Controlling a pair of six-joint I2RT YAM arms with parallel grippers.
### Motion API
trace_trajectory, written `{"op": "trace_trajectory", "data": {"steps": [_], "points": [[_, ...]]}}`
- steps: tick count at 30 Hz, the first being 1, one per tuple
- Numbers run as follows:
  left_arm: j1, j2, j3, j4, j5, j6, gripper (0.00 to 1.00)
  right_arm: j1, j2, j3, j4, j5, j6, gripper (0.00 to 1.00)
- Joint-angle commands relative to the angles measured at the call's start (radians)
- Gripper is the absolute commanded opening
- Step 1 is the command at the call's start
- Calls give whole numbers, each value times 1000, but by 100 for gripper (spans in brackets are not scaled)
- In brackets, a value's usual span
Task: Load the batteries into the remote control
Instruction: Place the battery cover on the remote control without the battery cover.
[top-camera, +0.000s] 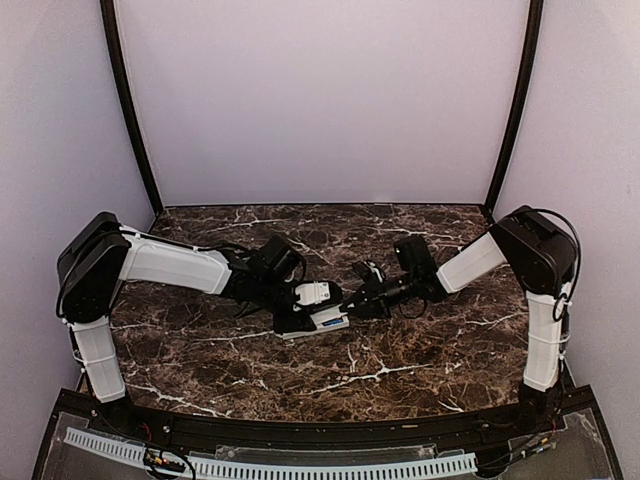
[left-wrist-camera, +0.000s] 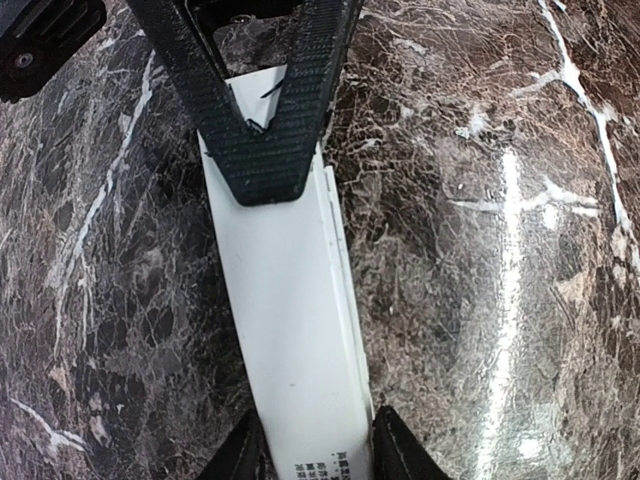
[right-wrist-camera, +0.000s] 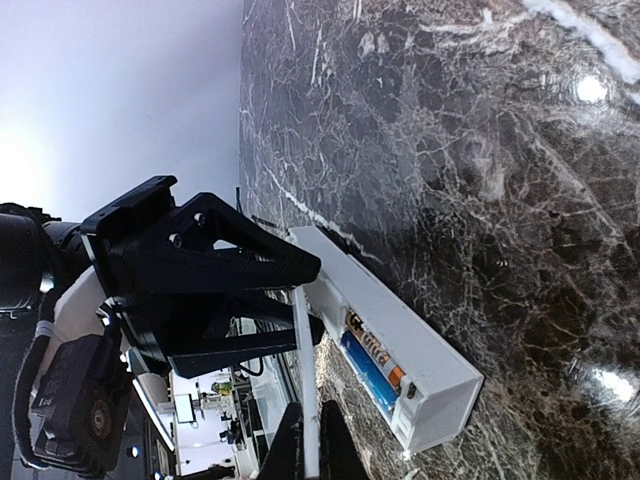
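Left fingers (left-wrist-camera: 402, 456) hold remote control (left-wrist-camera: 290, 330), right fingers (right-wrist-camera: 285, 456) strip (right-wrist-camera: 304, 400) — batteries (right-wrist-camera: 368, 362) seated

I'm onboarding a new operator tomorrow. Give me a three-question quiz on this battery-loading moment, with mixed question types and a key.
1. True or false: the open slot of the remote control is empty.
2. Fill in: the right gripper pinches a thin white ____.
3. Which gripper holds the remote control? A) left gripper B) right gripper C) neither

Key:
1. False: two batteries lie in the slot.
2. Strip: the thin white strip stands edge-on between its fingers.
3. A.
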Motion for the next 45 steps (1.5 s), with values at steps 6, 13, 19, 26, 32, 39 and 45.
{"op": "trace_trajectory", "data": {"steps": [6, 13, 19, 26, 32, 39, 45], "points": [[-2, 10, 23, -57, 26, -6, 29, -2, 27, 8, 4, 0, -1, 0], [-2, 10, 26, -65, 26, -5, 24, -4, 28, 19, -22, 14, -18, 6], [-1, 9, 26, -69, 26, 1, 17, -11, 30, 53, -109, 30, -80, 13], [-2, 9, 23, -71, 21, 5, 12, -19, 24, 96, -215, 52, -154, 17], [-2, 7, 20, -80, 19, 10, 13, -22, 25, 110, -268, 52, -190, 13], [-5, -24, 4, -58, 14, 12, 13, -22, 0, 72, -192, 14, -129, 0], [-8, -69, -23, -36, 0, 28, 40, -21, -20, 57, -130, -20, -90, 0]]}}
